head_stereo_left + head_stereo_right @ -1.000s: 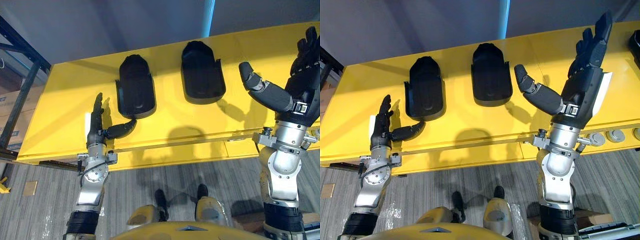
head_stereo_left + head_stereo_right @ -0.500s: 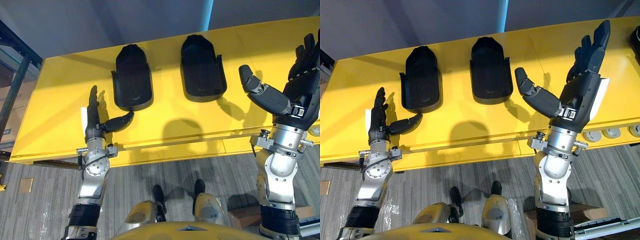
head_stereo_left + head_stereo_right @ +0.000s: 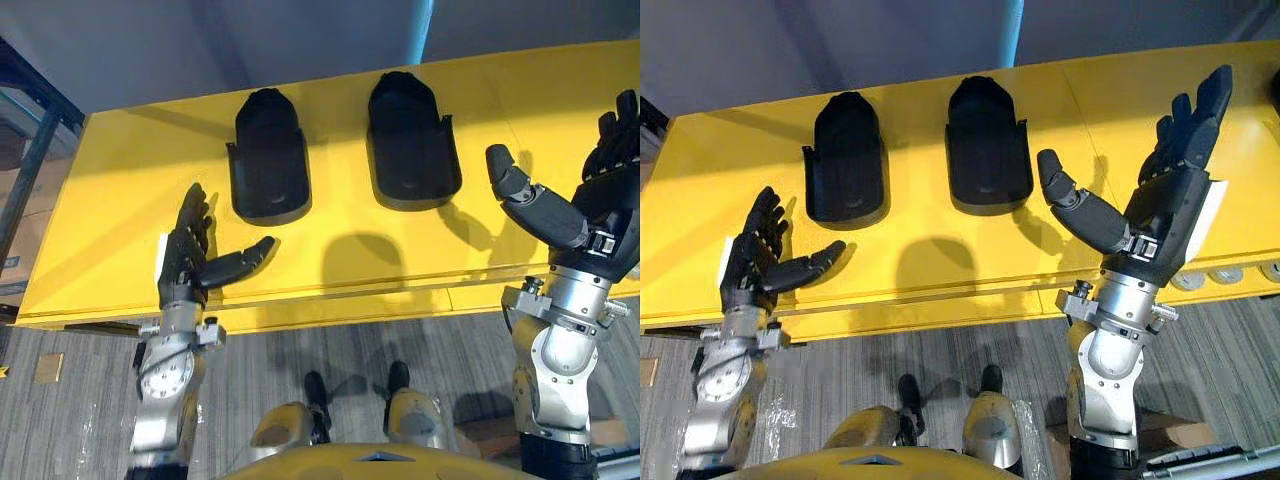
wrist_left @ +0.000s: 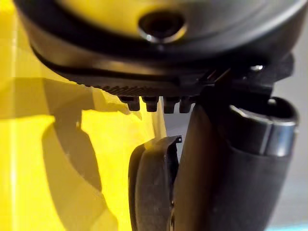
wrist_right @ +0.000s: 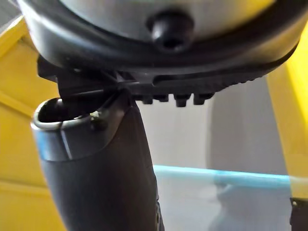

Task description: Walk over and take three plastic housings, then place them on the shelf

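just past front edge of table (image 3: 118, 215), left hand (image 3: 183, 262) and right hand (image 3: 1170, 200) open, empty

Lying flat on the yellow shelf (image 3: 120, 200) in the frame's upper middle, side by side but apart: left black plastic housing (image 3: 268, 152) and right black plastic housing (image 3: 410, 140), rounded ends pointing up-frame, squared ends facing down-frame.
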